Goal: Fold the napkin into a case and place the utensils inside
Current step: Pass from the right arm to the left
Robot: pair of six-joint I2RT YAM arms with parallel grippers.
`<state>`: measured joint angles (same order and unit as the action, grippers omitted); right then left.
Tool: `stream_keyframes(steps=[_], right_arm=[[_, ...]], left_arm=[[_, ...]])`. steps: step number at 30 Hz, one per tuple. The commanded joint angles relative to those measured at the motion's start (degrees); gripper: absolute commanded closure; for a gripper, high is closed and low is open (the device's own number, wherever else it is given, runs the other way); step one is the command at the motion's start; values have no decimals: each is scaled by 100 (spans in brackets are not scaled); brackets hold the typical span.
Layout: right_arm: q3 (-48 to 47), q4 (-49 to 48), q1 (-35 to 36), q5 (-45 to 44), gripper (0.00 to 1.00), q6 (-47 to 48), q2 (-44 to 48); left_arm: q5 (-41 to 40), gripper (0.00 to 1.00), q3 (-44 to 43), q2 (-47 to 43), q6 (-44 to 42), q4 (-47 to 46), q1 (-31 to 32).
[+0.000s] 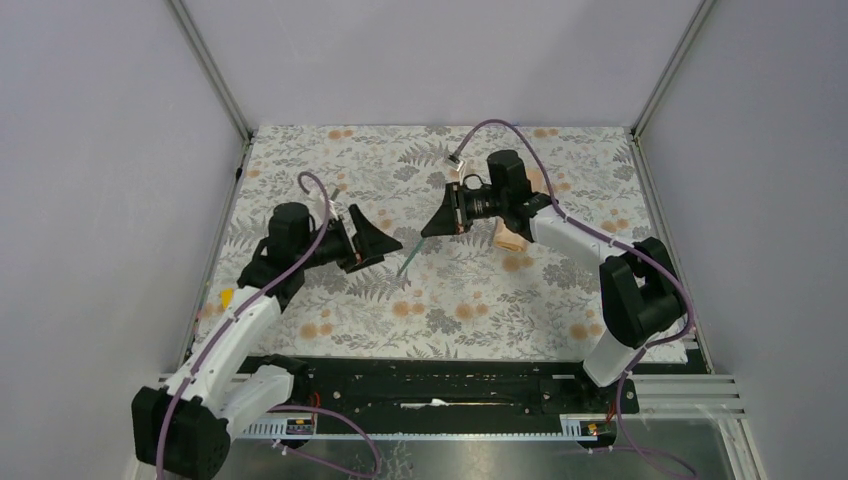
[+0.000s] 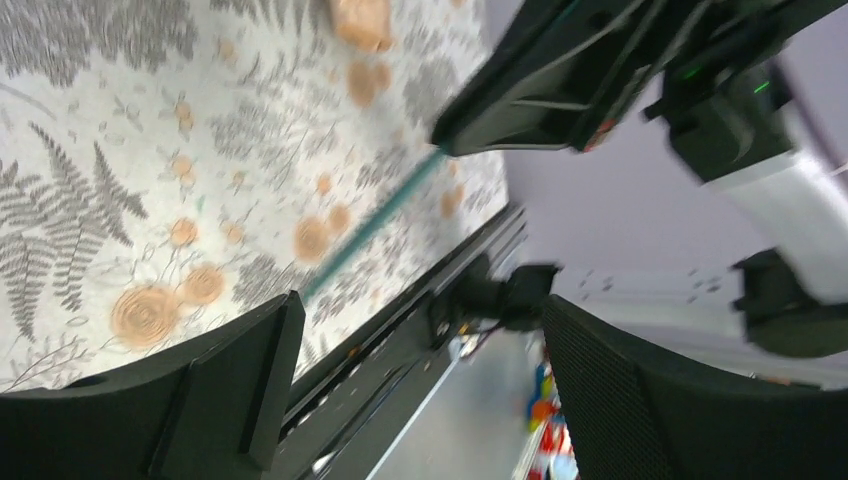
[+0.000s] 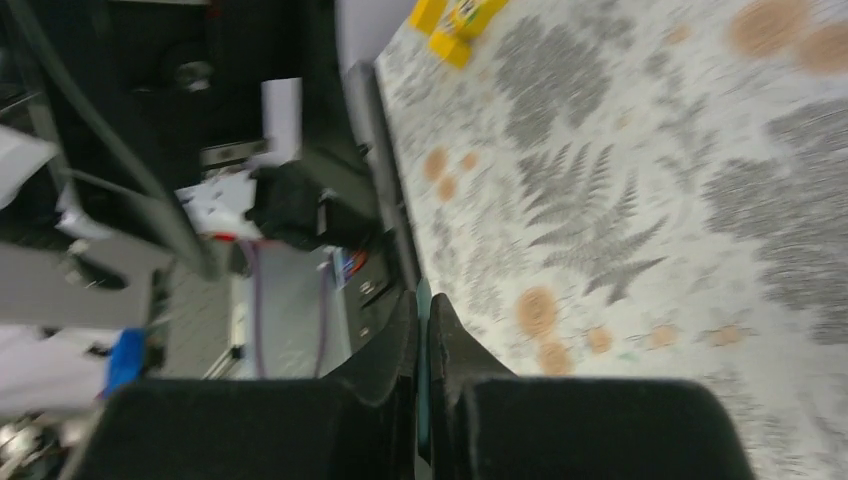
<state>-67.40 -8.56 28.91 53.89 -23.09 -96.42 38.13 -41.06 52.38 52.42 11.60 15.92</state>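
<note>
My right gripper (image 1: 434, 226) is shut on the upper end of a thin teal-green utensil (image 1: 408, 263), which slants down toward the tablecloth in the middle. In the right wrist view the teal utensil (image 3: 423, 335) shows as a sliver between the closed fingers (image 3: 395, 350). My left gripper (image 1: 388, 246) stands open just left of the utensil, holding nothing; its wrist view shows the teal utensil (image 2: 375, 225) hanging from the right gripper (image 2: 470, 135), well beyond the spread fingers (image 2: 245, 385). The peach-orange napkin (image 1: 510, 238) lies folded, partly hidden behind the right arm, and its end (image 2: 362, 22) shows at the top.
A grey floral-print tablecloth (image 1: 480, 300) covers the table. A small yellow block (image 1: 226, 297) sits at the left edge near the left arm, also seen as the yellow block (image 3: 455, 15). Black rails (image 1: 440, 390) run along the near edge, and walls close in three sides.
</note>
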Motion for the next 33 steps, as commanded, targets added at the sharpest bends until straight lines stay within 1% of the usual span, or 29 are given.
stream_keyframes(steps=[1, 4, 8, 15, 17, 20, 21, 22, 23, 24, 25, 26, 27, 29, 30, 31, 33], right_arm=[[171, -585, 51, 1456, 100, -849, 185], [302, -972, 56, 1646, 100, -1191, 215], [364, -1106, 69, 1722, 100, -1294, 212], [488, -1669, 211, 1728, 100, -1705, 213], [491, -1709, 299, 1649, 100, -1724, 228], [482, -1733, 417, 1491, 99, -1768, 238], [494, -1729, 434, 1364, 93, -1812, 242], [533, -1705, 425, 1110, 85, -1882, 269], [620, -1653, 424, 783, 75, -1951, 319], [695, -1601, 426, 380, 60, -2081, 361], [781, -1589, 422, -36, 48, -2334, 384], [875, -1588, 425, -466, 41, -2677, 383], [963, -1615, 424, -805, 38, -3033, 349], [1167, -2018, 475, -1204, 38, -3841, 246], [1185, -2180, 558, -1358, 39, -4032, 225], [1094, -2004, 675, -1605, 39, -4022, 227], [745, -1352, 894, -1941, 38, -3697, 240]], left_arm=[[1006, 6, 175, 395, -1499, 313, 169], [1194, 10, 276, 401, -1535, 62, 372], [1478, 28, 465, 482, -1074, -708, 527], [1287, 53, 400, 569, -918, -860, 720], [1188, 59, 382, 584, -910, -861, 755], [933, 75, 374, 523, -865, -863, 772], [822, 82, 376, 474, -862, -863, 772], [650, 90, 361, 402, -899, -803, 772], [301, 99, 306, 300, -990, -641, 772], [-102, 100, 279, 148, -1102, -427, 791], [-553, 100, 270, -18, -1229, -254, 808], [-974, 100, 280, -179, -1359, -130, 831], [-1382, 100, 313, -323, -1526, -44, 889], [-2074, 100, 355, -520, -1821, 83, 1022], [-2326, 100, 324, -544, -1935, 174, 1068], [-2505, 100, 258, -519, -2038, 304, 1115], [-2838, 100, 68, -413, -2218, 571, 1235]])
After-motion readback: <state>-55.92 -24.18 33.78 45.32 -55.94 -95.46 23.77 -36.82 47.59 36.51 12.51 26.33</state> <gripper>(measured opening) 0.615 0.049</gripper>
